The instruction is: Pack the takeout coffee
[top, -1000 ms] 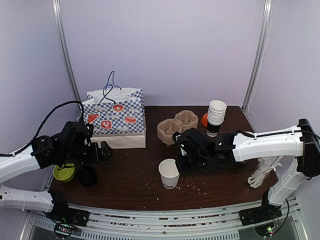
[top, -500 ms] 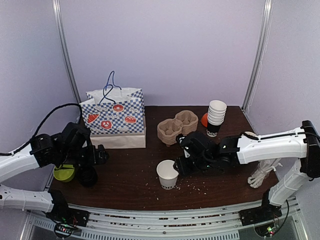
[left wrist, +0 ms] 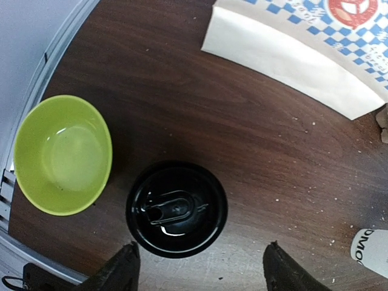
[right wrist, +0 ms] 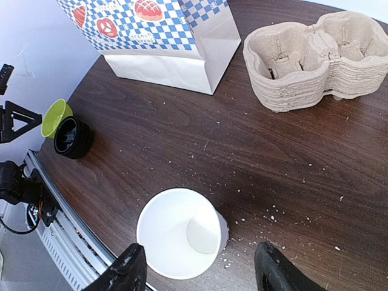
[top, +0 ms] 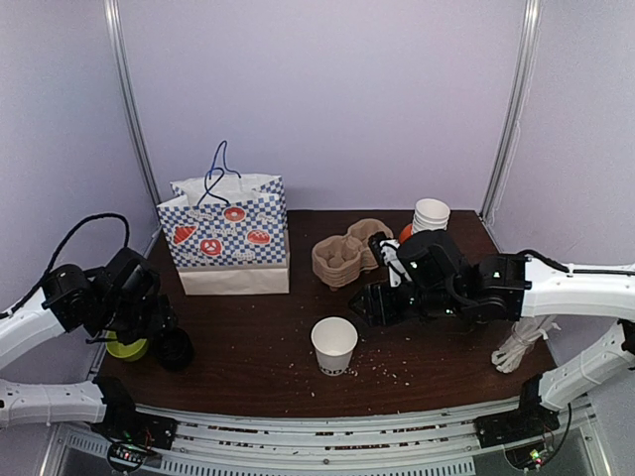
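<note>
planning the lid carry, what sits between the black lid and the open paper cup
Only bare table between the black lid and the paper cup, clearest in the right wrist view.

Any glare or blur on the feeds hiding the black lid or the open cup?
Left wrist: sharp, small white glints on the black lid, detail readable. Right wrist: sharp, open paper cup evenly lit. Top external: softer, lid dark against the dark table.

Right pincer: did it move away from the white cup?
Yes. The right pincer has backed off from the open white cup, rightward and toward the cardboard cup carriers.
</note>
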Robot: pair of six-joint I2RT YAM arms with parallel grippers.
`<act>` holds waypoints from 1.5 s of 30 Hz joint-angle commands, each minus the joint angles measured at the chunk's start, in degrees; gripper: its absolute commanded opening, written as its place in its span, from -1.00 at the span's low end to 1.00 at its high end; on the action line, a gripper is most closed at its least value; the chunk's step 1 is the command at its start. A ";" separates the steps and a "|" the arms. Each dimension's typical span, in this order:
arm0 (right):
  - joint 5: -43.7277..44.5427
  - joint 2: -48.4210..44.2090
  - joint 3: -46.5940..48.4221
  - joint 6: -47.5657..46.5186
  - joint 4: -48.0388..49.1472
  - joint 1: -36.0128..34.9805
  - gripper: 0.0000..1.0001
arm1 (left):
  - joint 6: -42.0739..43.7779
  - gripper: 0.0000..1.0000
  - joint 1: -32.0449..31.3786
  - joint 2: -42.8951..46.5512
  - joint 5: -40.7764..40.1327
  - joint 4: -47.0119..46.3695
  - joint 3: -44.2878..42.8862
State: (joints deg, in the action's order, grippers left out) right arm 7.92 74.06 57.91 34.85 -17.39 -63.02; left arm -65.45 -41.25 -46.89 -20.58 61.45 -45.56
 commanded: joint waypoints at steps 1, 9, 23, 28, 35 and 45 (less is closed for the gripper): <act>-1.33 -0.59 0.61 -0.74 0.53 -0.27 0.24 | -1.57 0.35 3.88 1.37 1.53 2.25 4.40; -2.70 -1.11 -0.12 -1.17 1.65 -0.30 0.23 | 0.22 0.12 8.48 0.76 3.70 -1.18 7.50; -3.04 -2.07 -1.22 -1.03 2.86 -0.32 0.22 | -9.24 -0.20 8.89 0.33 5.13 -4.57 13.01; -2.92 -2.09 -1.40 -1.10 3.04 -0.30 0.21 | -9.78 -0.29 8.89 -0.80 4.49 -4.85 13.08; -2.98 -2.09 -2.00 -0.89 3.65 -0.25 0.20 | -9.78 -0.45 8.83 -1.56 4.32 -5.33 13.15; -2.65 -2.51 -2.47 -0.82 3.50 -0.17 0.19 | -9.78 -0.62 8.88 -1.81 4.57 -5.34 13.34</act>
State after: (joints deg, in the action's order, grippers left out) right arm 4.97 73.17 56.18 34.26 -14.20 -63.02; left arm -74.74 -32.67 -48.82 -15.46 57.04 -32.45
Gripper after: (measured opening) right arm 0.599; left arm 0.218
